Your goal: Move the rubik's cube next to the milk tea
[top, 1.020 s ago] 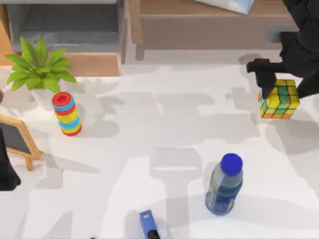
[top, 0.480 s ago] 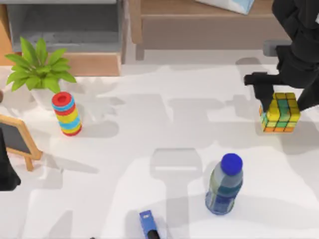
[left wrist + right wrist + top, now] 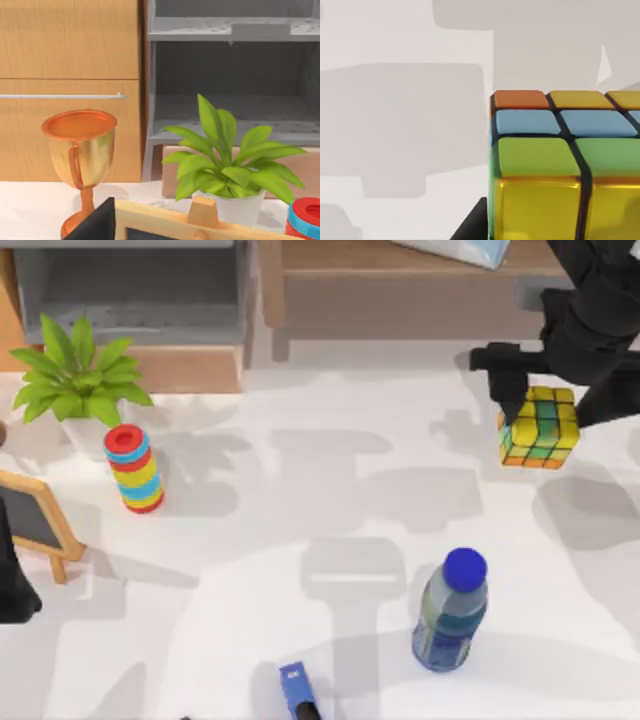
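The small yellow, green and orange 3x3 rubik's cube (image 3: 539, 427) is being held between the fingers of the right gripper (image 3: 545, 410), above the white table (image 3: 300, 540) at its far right side.

The milk tea (image 3: 451, 612), a pale plastic bottle with a round blue cap and blue-grey label, is standing upright well apart from the gripper, nearer the front edge and slightly to its left. The left arm (image 3: 12, 585) is being kept parked at the left edge, beside a wooden-framed chalkboard (image 3: 35, 520).

blue object (image 3: 296, 690): cut by bottom edge | chalkboard (image 3: 30, 520): cut left
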